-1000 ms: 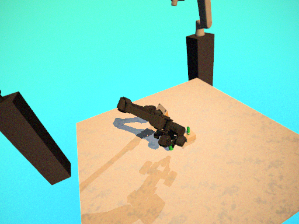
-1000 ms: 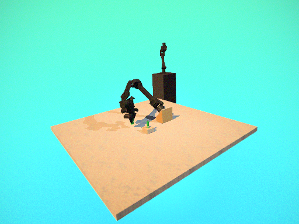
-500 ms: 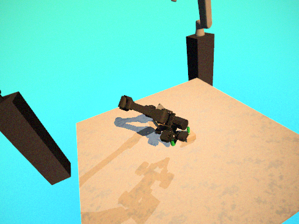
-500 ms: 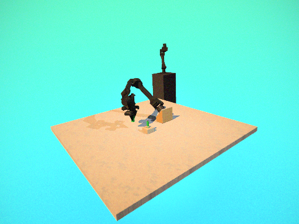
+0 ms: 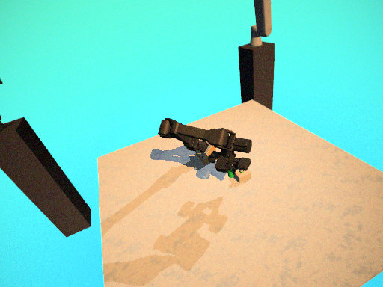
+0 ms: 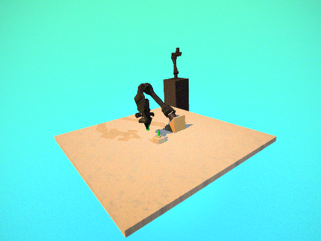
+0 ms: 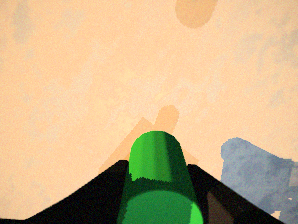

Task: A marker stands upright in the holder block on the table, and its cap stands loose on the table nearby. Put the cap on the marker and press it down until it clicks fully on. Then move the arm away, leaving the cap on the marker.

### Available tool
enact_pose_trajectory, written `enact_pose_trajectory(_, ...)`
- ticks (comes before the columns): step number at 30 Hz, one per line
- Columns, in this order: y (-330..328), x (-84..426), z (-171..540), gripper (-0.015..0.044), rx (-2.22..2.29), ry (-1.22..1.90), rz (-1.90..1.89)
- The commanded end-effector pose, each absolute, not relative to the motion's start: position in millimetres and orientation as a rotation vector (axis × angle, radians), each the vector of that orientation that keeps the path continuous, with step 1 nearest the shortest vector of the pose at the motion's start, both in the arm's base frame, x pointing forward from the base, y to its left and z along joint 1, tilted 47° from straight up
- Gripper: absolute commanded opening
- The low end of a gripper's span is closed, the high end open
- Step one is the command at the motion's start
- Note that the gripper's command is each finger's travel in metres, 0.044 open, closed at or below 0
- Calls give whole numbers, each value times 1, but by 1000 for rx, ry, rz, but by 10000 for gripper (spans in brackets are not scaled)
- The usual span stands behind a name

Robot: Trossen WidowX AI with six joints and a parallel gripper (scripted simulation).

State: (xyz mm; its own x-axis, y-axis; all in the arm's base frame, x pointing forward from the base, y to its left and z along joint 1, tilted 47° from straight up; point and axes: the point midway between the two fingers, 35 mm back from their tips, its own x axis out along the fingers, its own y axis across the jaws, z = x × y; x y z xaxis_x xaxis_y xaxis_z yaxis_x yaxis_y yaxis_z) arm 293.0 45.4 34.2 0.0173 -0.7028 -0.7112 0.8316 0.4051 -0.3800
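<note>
The green cap (image 5: pixel 231 174) (image 6: pixel 148 128) (image 7: pixel 157 156) is held between the dark fingers of my gripper (image 5: pixel 230 172) (image 6: pixel 147 126) (image 7: pixel 157 170), which is shut on it. The cap is above the table, clear of its surface. The green marker (image 6: pixel 158 133) stands upright in the small tan holder block (image 5: pixel 244 177) (image 6: pixel 160 140). In the exterior view the held cap is to the left of the marker and apart from it. In the top view the arm hides most of the marker. The wrist view does not plainly show the marker.
A larger tan wedge-shaped block (image 5: pixel 211 150) (image 6: pixel 178 124) stands by the arm's base, behind the holder block in the exterior view. Dark pedestals (image 5: pixel 258 71) (image 6: pixel 176 94) with other arms stand beyond the table (image 5: pixel 299 209) (image 6: pixel 163 176). Arm shadows lie on the tabletop.
</note>
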Motion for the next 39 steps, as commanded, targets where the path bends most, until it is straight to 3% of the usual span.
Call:
enact_pose_trajectory(1, 61, 289, 28, 0, 159, 994, -1193)
enact_pose_trajectory(22, 127, 254, -4, 0, 153, 974, -1221)
enact_pose_trajectory(39, 120, 253, -14, 0, 153, 972, -1222)
